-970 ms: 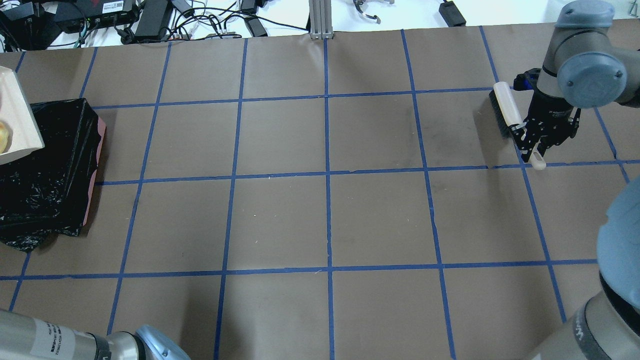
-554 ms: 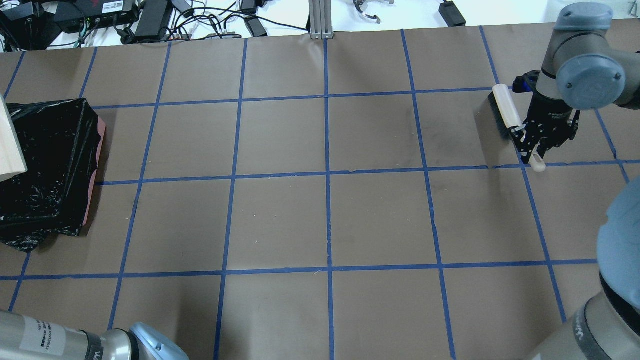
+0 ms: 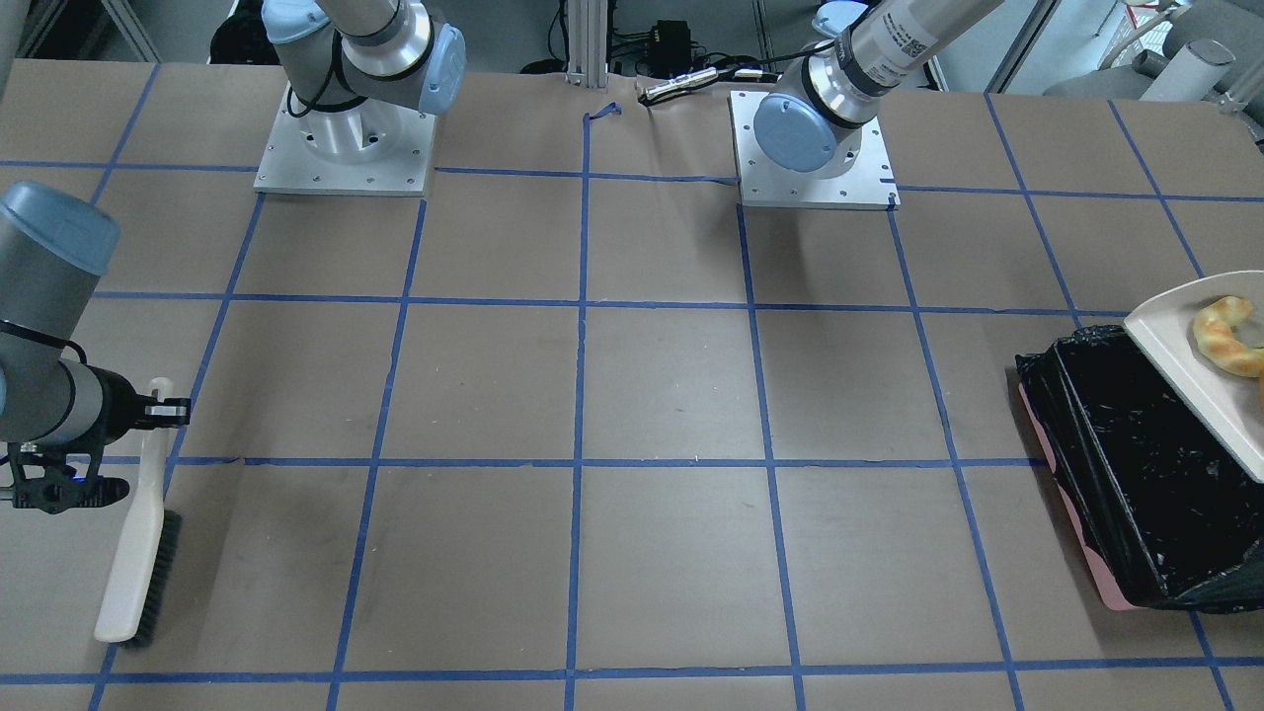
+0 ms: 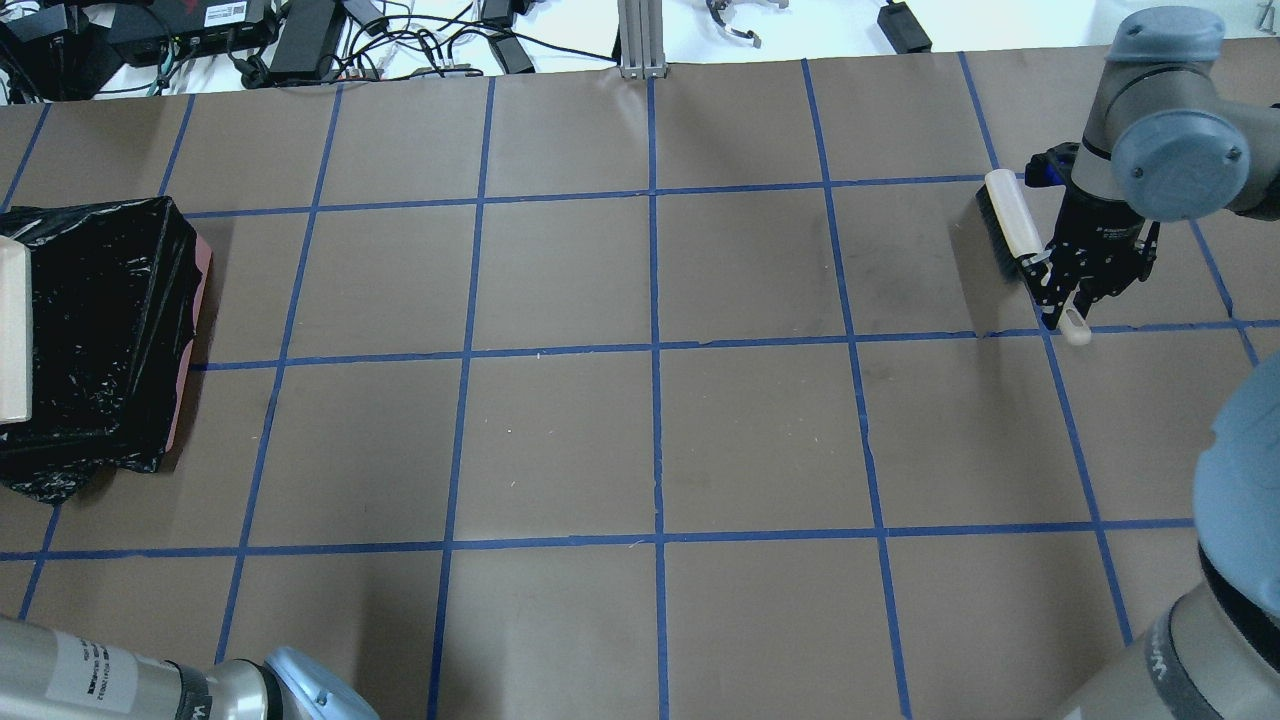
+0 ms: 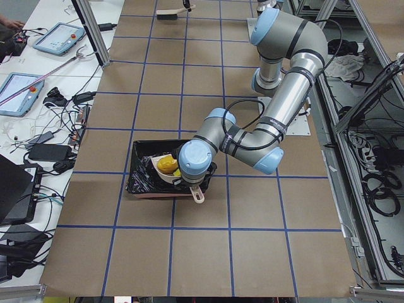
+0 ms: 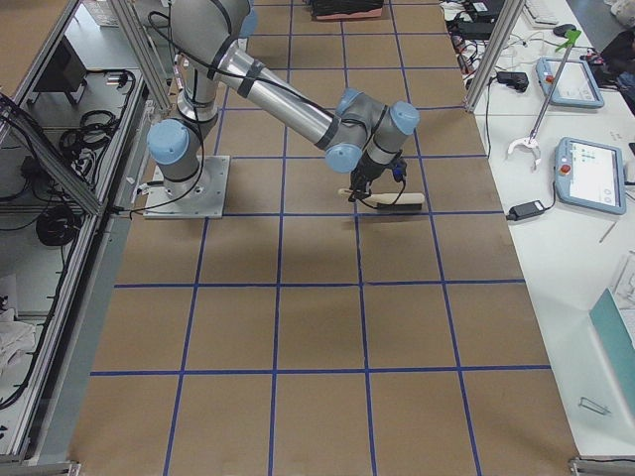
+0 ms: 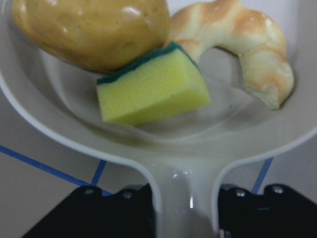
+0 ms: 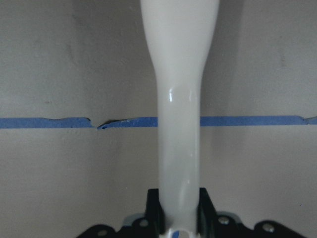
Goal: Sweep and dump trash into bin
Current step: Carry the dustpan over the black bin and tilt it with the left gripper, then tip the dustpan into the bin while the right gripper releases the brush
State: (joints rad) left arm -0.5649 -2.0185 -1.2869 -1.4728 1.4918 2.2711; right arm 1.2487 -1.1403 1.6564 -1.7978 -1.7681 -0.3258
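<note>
Here, left tool (image 7: 185, 203) clamps stiff beige dustpan (image 7: 233, 129) at handle — soft yellow sponge (image 7: 153, 91), glossy yellow-brown lump (image 7: 94, 32), golden croissant (image 7: 247, 44): likely light, slide-prone. Right tool (image 8: 179, 213) grips white brush (image 8: 179, 99).

Brown-paper table (image 4: 560, 440) w/ blue tape grid (image 4: 655, 347); cables (image 4: 400, 40) & power bricks (image 4: 300, 40) along far edge, alu post (image 4: 636, 35) at ctr.

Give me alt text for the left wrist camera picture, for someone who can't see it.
A beige dustpan holds a glossy yellow-brown potato-like lump, a golden croissant and a yellow sponge with a green side. The left gripper clamps the dustpan's handle at the bottom edge.
</note>
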